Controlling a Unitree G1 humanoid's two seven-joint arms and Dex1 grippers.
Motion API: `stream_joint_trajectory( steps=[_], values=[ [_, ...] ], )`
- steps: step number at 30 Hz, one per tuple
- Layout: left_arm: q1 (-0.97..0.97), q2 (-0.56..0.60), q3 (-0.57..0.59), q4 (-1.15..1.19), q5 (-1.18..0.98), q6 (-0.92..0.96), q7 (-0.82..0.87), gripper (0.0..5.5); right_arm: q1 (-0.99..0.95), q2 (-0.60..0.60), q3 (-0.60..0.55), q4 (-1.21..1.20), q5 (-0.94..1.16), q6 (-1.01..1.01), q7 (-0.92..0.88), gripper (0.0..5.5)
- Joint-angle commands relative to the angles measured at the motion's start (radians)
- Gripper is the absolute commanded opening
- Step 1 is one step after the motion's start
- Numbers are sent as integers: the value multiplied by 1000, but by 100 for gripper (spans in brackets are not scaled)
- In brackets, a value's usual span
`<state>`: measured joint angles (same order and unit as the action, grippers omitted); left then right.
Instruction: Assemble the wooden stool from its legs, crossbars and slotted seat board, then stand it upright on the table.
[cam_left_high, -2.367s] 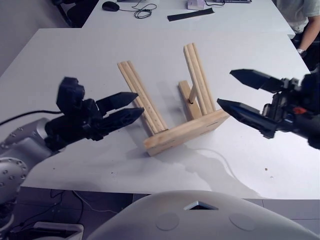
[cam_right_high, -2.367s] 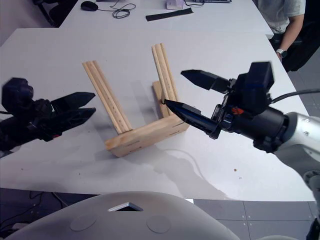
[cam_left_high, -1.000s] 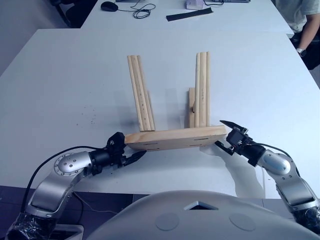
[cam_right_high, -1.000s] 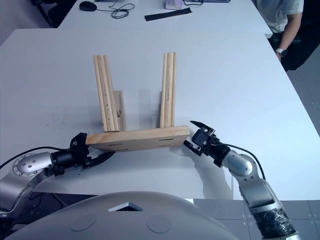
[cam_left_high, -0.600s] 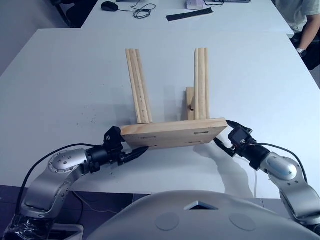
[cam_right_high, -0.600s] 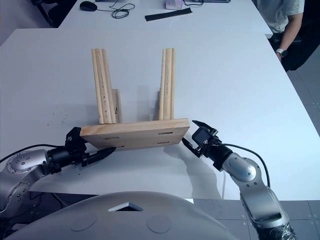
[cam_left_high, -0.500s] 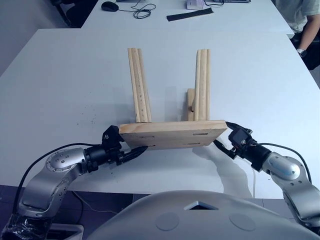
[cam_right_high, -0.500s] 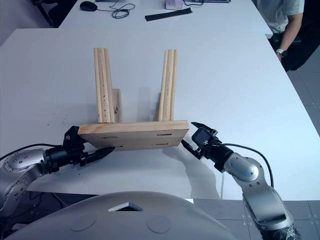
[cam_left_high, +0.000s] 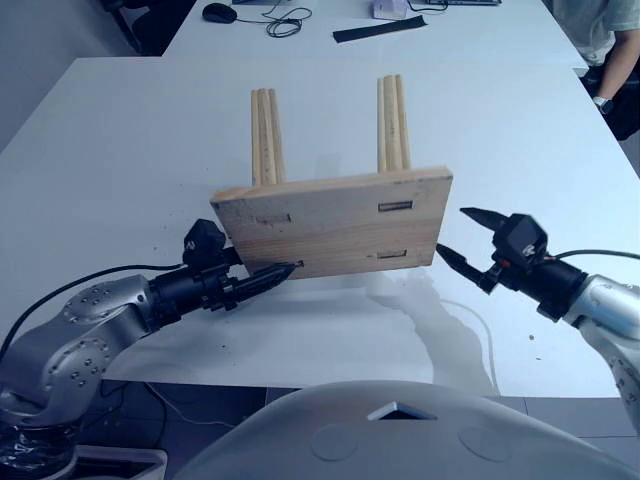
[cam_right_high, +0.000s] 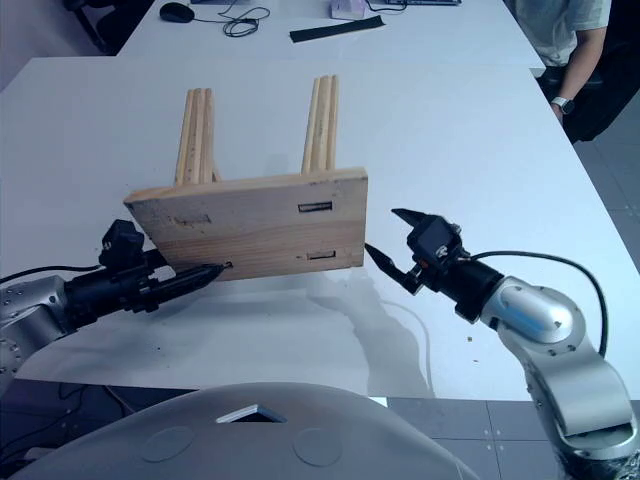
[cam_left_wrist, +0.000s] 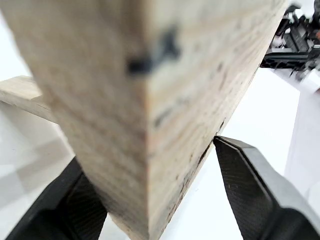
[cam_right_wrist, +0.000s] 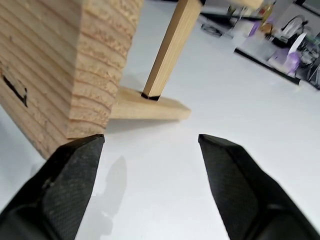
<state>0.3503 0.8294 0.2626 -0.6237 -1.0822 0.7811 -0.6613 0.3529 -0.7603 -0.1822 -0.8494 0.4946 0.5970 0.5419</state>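
Note:
The wooden stool is assembled and tipped toward me. Its slotted seat board (cam_left_high: 330, 220) faces the camera, raised off the white table (cam_left_high: 120, 150). Two leg pairs (cam_left_high: 265, 135) (cam_left_high: 392, 125) point away behind it. My left gripper (cam_left_high: 270, 272) is shut on the board's lower left edge; in the left wrist view the board (cam_left_wrist: 175, 75) sits between both fingers (cam_left_wrist: 250, 190). My right gripper (cam_left_high: 455, 235) stands open just right of the board's lower right corner, with nothing between its fingers. In the right wrist view the board's end grain (cam_right_wrist: 75, 65) lies beside one finger (cam_right_wrist: 70, 175), and a crossbar (cam_right_wrist: 140, 107) lies beyond.
Both grippers work close to the table's front edge. White tabletop stretches wide to the left, right and behind the stool. A second table at the back carries a mouse (cam_left_high: 221, 12), cables and a black strip (cam_left_high: 380, 30).
The seat board has swung up from resting on its edge, so its face now points at me, and the legs have tipped away. The right gripper has drawn back to the right.

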Motion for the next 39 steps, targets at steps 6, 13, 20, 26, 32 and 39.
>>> stream_joint_trajectory(
  steps=[6,13,20,26,32,39],
  values=[
    [-408,208,25,-8,-890,-77,431,327,-410,-369,-242,-100,1010,-19,-130,348],
    [-666,163,-10,83,-890,-3,479,327,-441,-460,-295,-91,1177,-35,-195,348],
    [-444,179,3,37,-890,56,459,327,-409,-445,-273,-88,1113,-15,-222,348],
    [-285,169,-11,-16,-890,0,539,327,-438,-447,-274,-59,1111,5,-202,348],
    [-288,192,-62,-30,-890,-33,588,327,-399,-425,-258,-66,1071,34,-212,348],
    [-298,237,-109,16,-890,-3,644,389,-352,-385,-231,-49,1009,90,-203,352]
  ],
)
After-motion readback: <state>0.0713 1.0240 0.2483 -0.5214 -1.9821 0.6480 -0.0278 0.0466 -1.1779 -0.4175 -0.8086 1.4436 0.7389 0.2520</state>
